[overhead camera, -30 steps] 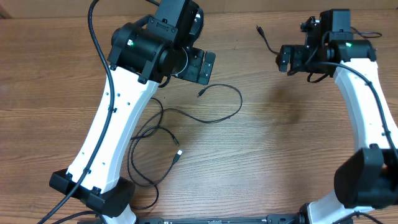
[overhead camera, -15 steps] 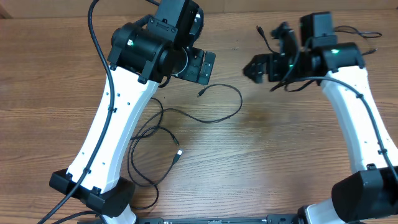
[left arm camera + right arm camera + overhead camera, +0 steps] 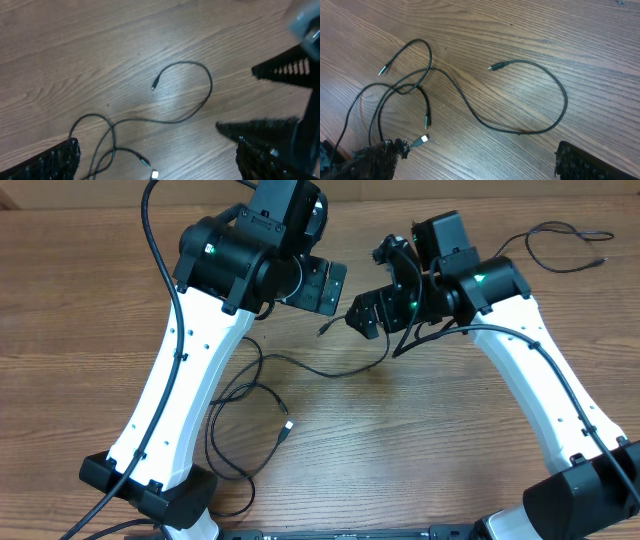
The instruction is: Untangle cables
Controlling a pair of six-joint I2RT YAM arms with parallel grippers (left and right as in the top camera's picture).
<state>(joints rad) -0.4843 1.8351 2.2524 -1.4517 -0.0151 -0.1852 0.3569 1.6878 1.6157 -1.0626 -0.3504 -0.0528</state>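
Several thin black cables [image 3: 250, 395] lie tangled on the wooden table, low and left of centre. One strand runs right into an open loop [image 3: 372, 352] that ends in a small plug [image 3: 322, 330]. The left wrist view shows that loop [image 3: 206, 87] and plug [image 3: 154, 86]. In the right wrist view the tangle [image 3: 405, 87] and a white-tipped plug [image 3: 423, 138] sit at the left. A separate thin cable [image 3: 560, 242] lies at the far right. My left gripper [image 3: 322, 286] hangs open above the table. My right gripper [image 3: 365, 315] hovers open over the loop, holding nothing.
The left arm's white link [image 3: 185, 380] slants over the tangle's left side and hides part of it. A thick black robot cable [image 3: 150, 230] hangs at the back left. The right gripper's fingers [image 3: 282, 70] show in the left wrist view at right.
My right arm has swung left from the far right of the table to above the cable loop near the centre. The left arm and the cables have not moved.
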